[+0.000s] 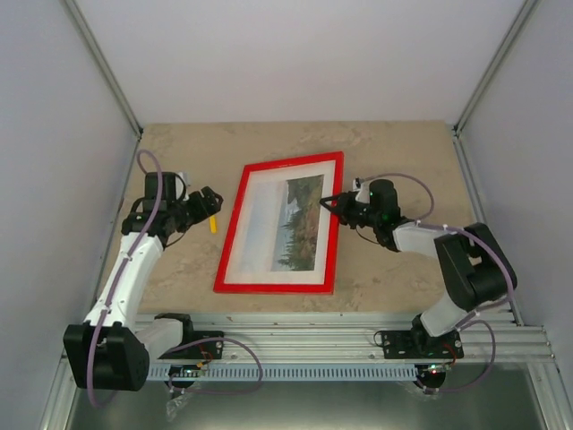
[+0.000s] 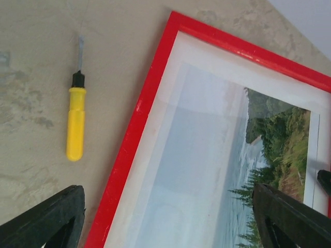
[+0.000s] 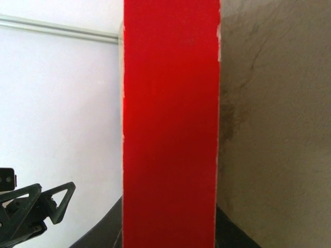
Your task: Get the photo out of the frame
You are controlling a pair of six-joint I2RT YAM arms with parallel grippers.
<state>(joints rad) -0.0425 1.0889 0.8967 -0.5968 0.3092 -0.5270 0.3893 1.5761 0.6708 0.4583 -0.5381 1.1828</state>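
Right gripper [image 1: 333,204] is clamped on the right rail of the frame [image 1: 227,242], which is face up, its right side raised off the desk [image 1: 394,152]. Left gripper [image 1: 208,202] hovers near the left rail, jaws wide apart, a yellow screwdriver [image 1: 213,224] beside it. Photo [image 1: 286,235] sits inside the frame, not yet out. I judge the frame must be turned over: straddle the left rail squarely, pinch red only, raise both sides level.

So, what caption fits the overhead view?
Red frame with its photo on a table: right gripper clamps the frame's edge, left gripper hangs open beside a yellow screwdriver.
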